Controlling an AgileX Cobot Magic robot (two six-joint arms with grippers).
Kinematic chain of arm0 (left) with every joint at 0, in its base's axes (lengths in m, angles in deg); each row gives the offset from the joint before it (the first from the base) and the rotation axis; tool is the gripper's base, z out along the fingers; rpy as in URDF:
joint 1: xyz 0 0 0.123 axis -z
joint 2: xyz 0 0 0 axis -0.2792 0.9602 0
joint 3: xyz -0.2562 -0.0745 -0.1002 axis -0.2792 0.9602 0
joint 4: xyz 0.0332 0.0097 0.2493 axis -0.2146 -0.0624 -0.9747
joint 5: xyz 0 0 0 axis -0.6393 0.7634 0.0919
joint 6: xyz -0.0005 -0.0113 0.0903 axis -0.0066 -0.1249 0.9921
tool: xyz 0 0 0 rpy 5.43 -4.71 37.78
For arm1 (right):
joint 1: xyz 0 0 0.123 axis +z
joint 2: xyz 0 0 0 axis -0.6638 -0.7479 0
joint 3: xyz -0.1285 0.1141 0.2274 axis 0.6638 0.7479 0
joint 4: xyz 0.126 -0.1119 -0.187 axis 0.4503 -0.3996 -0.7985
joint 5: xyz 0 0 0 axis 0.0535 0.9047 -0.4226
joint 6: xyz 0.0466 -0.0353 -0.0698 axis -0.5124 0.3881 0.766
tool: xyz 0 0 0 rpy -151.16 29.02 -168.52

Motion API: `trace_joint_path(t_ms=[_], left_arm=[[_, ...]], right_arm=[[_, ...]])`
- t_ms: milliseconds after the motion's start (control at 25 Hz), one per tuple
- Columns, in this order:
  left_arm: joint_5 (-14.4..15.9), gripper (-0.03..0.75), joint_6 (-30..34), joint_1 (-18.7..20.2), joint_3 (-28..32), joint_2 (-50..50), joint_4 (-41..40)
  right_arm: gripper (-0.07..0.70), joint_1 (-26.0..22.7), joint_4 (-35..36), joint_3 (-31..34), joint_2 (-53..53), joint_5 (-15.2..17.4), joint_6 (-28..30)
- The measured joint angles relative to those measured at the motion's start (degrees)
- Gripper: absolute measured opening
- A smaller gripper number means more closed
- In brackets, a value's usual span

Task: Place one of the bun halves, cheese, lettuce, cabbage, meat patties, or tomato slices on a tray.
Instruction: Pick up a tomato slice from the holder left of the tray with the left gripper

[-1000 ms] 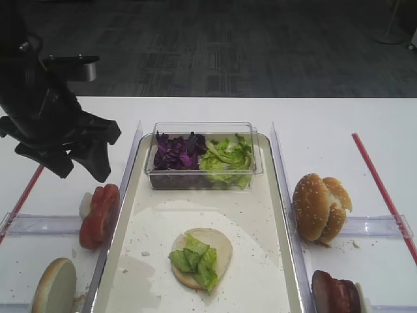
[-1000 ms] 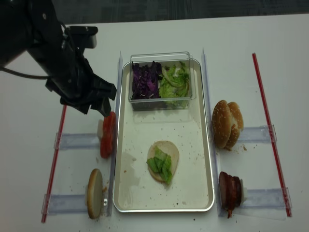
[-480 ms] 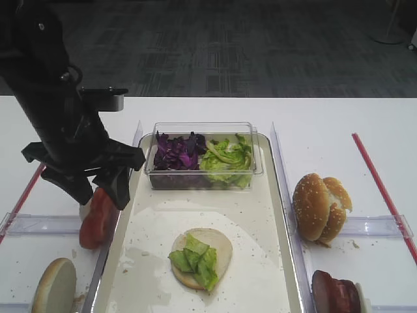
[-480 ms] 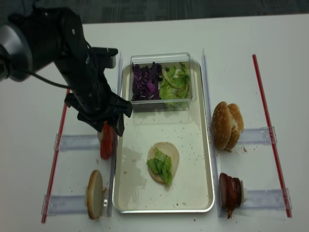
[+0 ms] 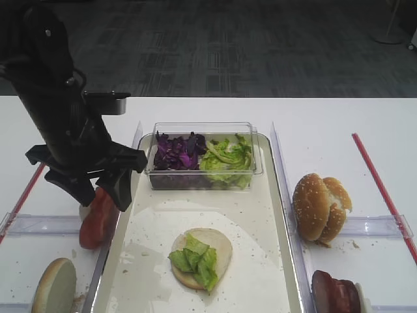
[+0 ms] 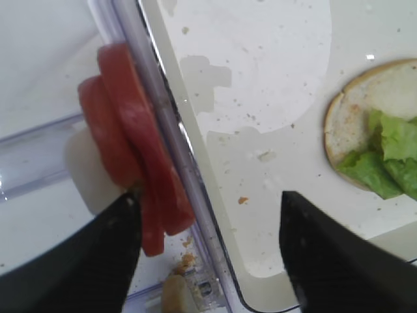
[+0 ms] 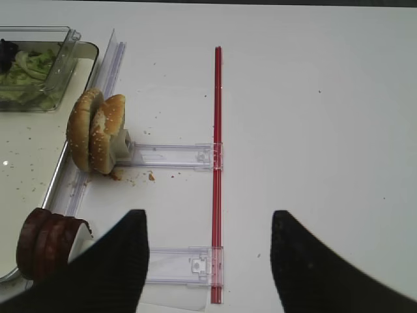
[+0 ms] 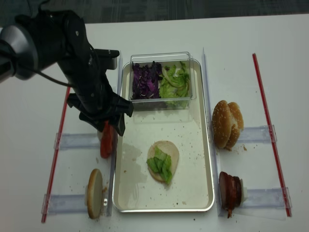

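The tomato slices (image 5: 98, 217) stand on edge in a short row just outside the tray's left rim, propped against a small white block in a clear plastic holder (image 5: 45, 223) on the white table (image 5: 339, 130); in the left wrist view the nearest slice (image 6: 140, 195) leans against the clear divider that runs along the tray's side. The left gripper (image 5: 98, 195) hangs directly over them with its jaws apart, one finger (image 6: 85, 261) on the outer side of the slices and the other over the tray floor, so the slices sit between the fingers but nothing is clamped. The tray (image 5: 277, 215) lies lengthwise in the middle of the table, and on its floor near the front sits a flat bun half (image 5: 212, 251) topped with a few lettuce pieces (image 5: 194, 257). At the tray's far end a clear plastic box (image 5: 203, 155) holds purple cabbage (image 5: 176, 151) on the left and more lettuce on the right. Beside the tray's right rim stand two seeded bun halves (image 5: 319, 207) on edge, with dark meat patties (image 5: 333, 292) nearer the front right corner. Another bun half (image 5: 52, 287) stands near the front left corner. A red strip (image 5: 381, 189) runs along the table's right side. The right gripper (image 7: 208, 261) hovers over the right part of the table, its jaws spread and empty.
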Motion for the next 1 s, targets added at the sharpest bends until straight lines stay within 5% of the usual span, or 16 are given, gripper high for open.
trace_joint_path(t_ms=[1000], left_arm=[[-2.39, 0.379, 0.00, 0.00, -1.40, 5.23, 1.42]], right_arm=[[0.445, 0.00, 0.00, 0.00, 0.00, 0.00, 0.00]])
